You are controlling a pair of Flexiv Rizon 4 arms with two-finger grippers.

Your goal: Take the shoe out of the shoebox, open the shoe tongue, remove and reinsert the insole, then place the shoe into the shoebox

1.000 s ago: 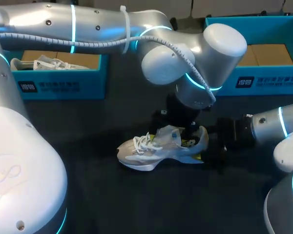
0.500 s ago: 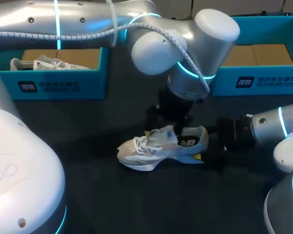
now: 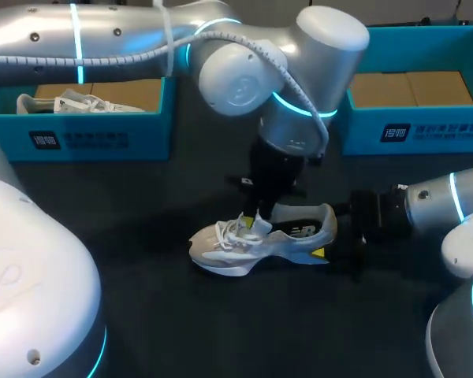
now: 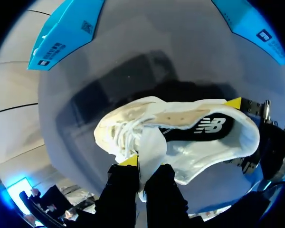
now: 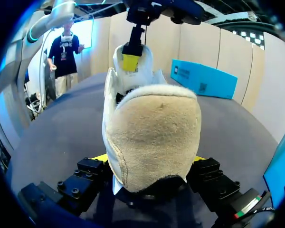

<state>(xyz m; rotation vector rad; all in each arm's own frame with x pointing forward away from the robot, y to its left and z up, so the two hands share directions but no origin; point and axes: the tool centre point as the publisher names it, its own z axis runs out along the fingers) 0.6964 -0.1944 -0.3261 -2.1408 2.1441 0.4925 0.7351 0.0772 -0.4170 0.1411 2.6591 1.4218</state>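
A white sneaker (image 3: 256, 242) lies on its sole on the dark table, toe toward the left. My left gripper (image 3: 258, 222) comes down from above and is shut on the shoe's tongue (image 4: 151, 145), which is pinched between its black fingers (image 4: 126, 183). The dark insole (image 4: 205, 127) shows inside the shoe's opening. My right gripper (image 3: 343, 236) is at the heel (image 5: 154, 135). Its yellow-tipped fingers (image 5: 99, 158) press the heel from both sides, low against the table.
A blue shoebox (image 3: 87, 138) at the back left holds another white shoe (image 3: 75, 102). A second blue shoebox (image 3: 426, 130) at the back right has brown cardboard inside. Bare dark table lies in front of the shoe.
My left gripper moved up and leftward over the shoe's opening and shut on the tongue. The right gripper and the shoe stayed in place.
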